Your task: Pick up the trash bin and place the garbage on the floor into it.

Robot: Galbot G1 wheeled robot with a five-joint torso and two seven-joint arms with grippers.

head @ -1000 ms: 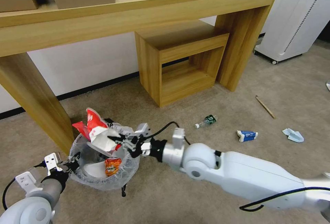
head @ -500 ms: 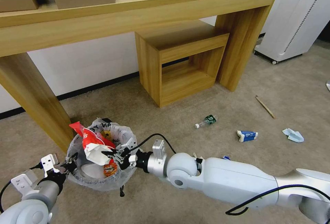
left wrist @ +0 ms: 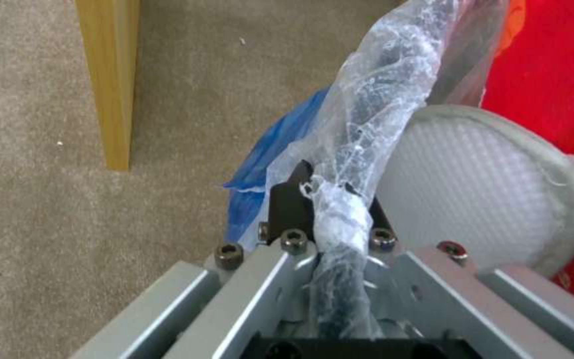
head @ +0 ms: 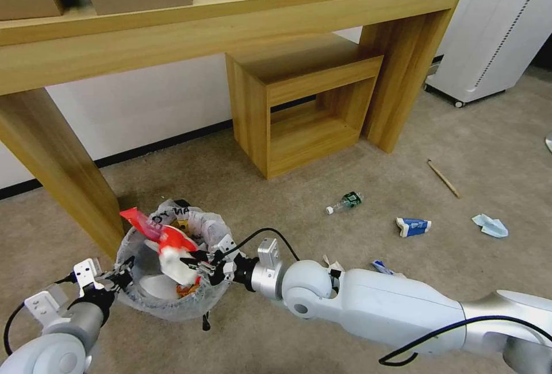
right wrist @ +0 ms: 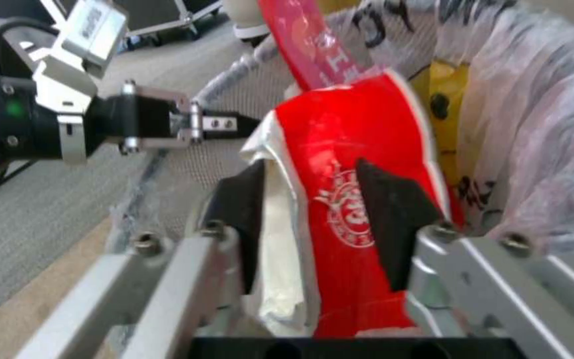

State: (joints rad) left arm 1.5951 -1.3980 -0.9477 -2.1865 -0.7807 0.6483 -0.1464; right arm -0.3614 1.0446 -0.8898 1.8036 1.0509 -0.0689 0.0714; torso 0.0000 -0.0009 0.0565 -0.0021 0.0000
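The right gripper [head: 192, 262] is releasing the red bag [head: 167, 239] from its fingers, inside the bin [head: 150, 299]. The left gripper [head: 122, 275] pinches the bin's near rim, above the floor [head: 322, 161].

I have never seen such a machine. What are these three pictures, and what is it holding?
It is a wheeled robot with two arms. The wide picture comes from its head camera; the two close ones come from cameras on its wrists. The left end effector is clamped on the rim of the trash bin, a small bin lined with a plastic bag. The right end effector reaches over the bin, letting go of a red plastic bag with white material. On the carpet lie a small bottle, a blue-white carton, a blue mask and a wooden stick.
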